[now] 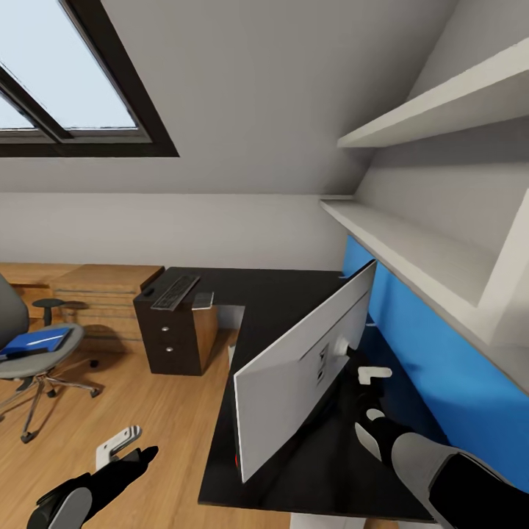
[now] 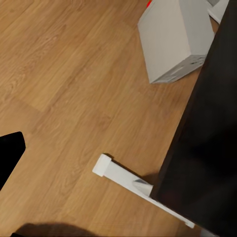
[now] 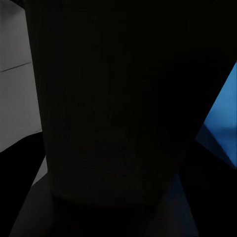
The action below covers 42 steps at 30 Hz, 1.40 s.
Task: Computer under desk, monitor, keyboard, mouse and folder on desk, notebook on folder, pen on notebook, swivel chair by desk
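The monitor [image 1: 301, 367] stands tilted on the black desk [image 1: 279, 294], its light grey back toward me. My right gripper [image 1: 371, 397] reaches behind it, shut on the monitor's dark stand, which blocks the right wrist view. The keyboard [image 1: 175, 290] lies on the desk's far left end, with the small grey notebook [image 1: 203, 299] beside it. The blue folder [image 1: 33, 342] rests on the swivel chair [image 1: 29, 360] at left. The computer [image 2: 175, 39] sits on the floor by the desk edge [image 2: 212, 123]. My left gripper [image 1: 128, 450] hangs open over the floor. The pen is hard to make out.
White shelves [image 1: 411, 250] and a blue wall panel [image 1: 441, 367] run along the right, close behind the monitor. Light wooden low cabinets [image 1: 103, 294] stand at the back left. A white desk foot [image 2: 113, 170] lies on the wooden floor [image 1: 169, 411].
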Available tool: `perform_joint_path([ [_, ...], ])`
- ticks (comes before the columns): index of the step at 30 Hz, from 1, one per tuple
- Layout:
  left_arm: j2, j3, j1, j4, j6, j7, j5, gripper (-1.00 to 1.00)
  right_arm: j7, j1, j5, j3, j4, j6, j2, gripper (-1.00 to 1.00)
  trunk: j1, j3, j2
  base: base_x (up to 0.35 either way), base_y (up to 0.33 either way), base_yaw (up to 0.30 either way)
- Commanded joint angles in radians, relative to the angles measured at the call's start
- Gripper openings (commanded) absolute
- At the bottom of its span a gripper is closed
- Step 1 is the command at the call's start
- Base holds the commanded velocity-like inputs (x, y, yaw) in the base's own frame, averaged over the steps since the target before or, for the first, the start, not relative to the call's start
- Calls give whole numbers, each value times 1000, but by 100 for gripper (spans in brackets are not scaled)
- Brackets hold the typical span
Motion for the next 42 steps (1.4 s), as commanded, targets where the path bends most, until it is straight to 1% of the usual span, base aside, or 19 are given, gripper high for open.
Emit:
perform_joint_path([
  [1, 0, 1, -1, -2, 3, 9, 11, 100, -7, 0, -33, 29, 15, -7, -1, -100, 1, -2, -1, 36, -29, 0],
  [4, 0, 19, -1, -2, 4, 9, 12, 100, -7, 0, -33, 29, 15, -7, -3, -100, 1, -2, -1, 14, -11, 0],
  [8, 0, 27, -1, -2, 5, 9, 12, 100, -7, 0, -33, 29, 15, -7, -4, -100, 1, -2, -1, 3, -142, 0],
  [25, 0, 28, -1, -2, 6, 9, 12, 100, -7, 0, -33, 25, 15, -9, -3, -100, 1, -2, -1, 0, -21, 0],
  [30, 1, 39, -1, -2, 7, 9, 13, 100, -7, 0, -34, 23, 15, -9, -4, -100, 1, -2, -1, 0, 0, 0],
  [32, 2, 45, -1, -2, 8, 9, 14, 100, -7, 0, -38, 23, 15, -10, -4, -100, 1, -2, -1, 0, 0, 0],
  [34, 2, 47, -1, -2, 9, 9, 14, 100, -6, 0, -55, 23, 16, -10, -5, -100, 1, -2, -1, 0, 0, 0],
  [36, 2, 47, -1, -2, 10, 9, 14, 100, -6, 0, -64, 24, 16, -10, -5, -100, 1, -2, -1, 0, 0, 0],
  [42, 2, 48, -1, -2, 20, 9, 12, 100, -5, 0, -73, 24, 16, -10, -5, -100, 1, -2, -1, 0, 0, 0],
])
